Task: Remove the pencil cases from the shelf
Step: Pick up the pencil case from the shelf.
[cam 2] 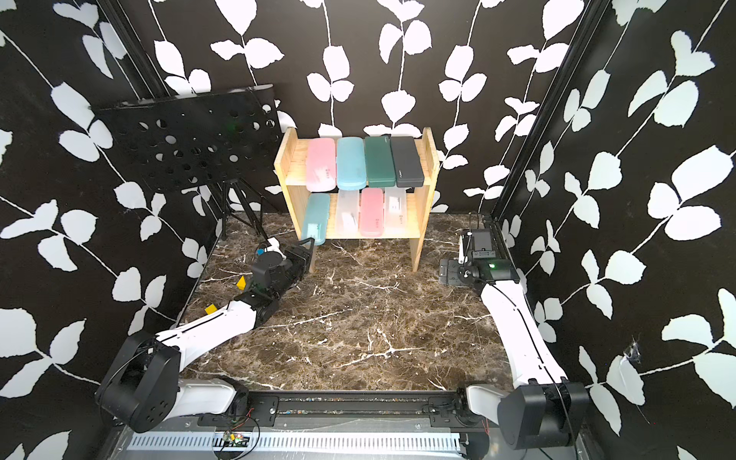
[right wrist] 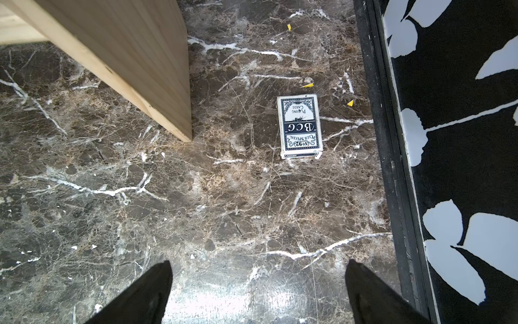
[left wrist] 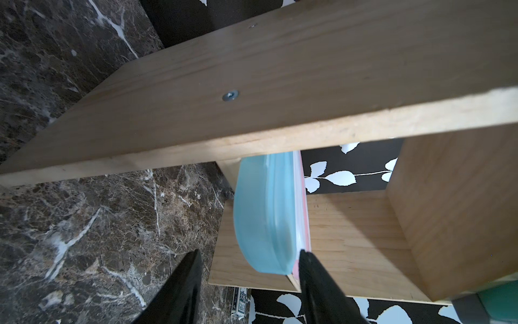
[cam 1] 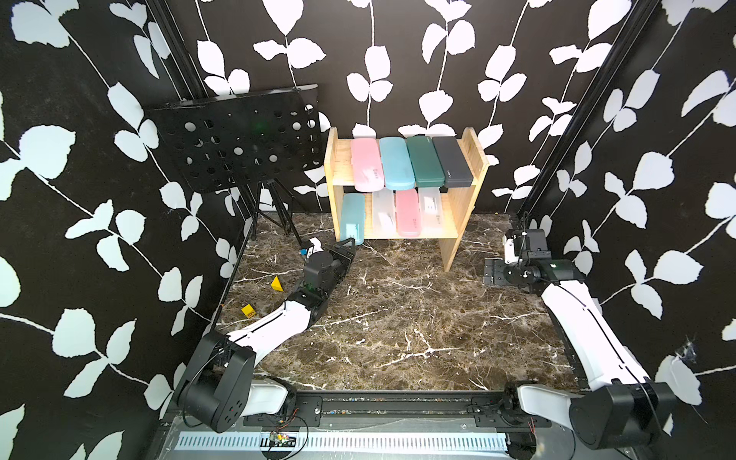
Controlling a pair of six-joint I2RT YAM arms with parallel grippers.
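Note:
The wooden shelf [cam 1: 466, 191] stands at the back of the marble table. Its upper board carries a pink [cam 1: 366, 163], a light blue [cam 1: 396, 163], a dark green [cam 1: 425, 161] and a dark grey pencil case [cam 1: 452, 161]. On the lower board lie a light blue case [cam 1: 352, 217], a clear one [cam 1: 383, 213], a pink one [cam 1: 408, 213] and another clear one [cam 1: 432, 207]. My left gripper [cam 1: 349, 243] is open at the shelf's lower left front. In the left wrist view the rounded end of the light blue case [left wrist: 260, 218] reaches between its fingers [left wrist: 190, 269]. My right gripper [cam 1: 494, 271] hangs open over bare marble, right of the shelf.
A black perforated music stand [cam 1: 239, 139] on a tripod stands at the back left. Two yellow blocks [cam 1: 276, 284] [cam 1: 247, 310] lie beside my left arm. A black-and-white card box [right wrist: 300, 126] lies on the marble between the shelf's right panel [right wrist: 126, 56] and the wall.

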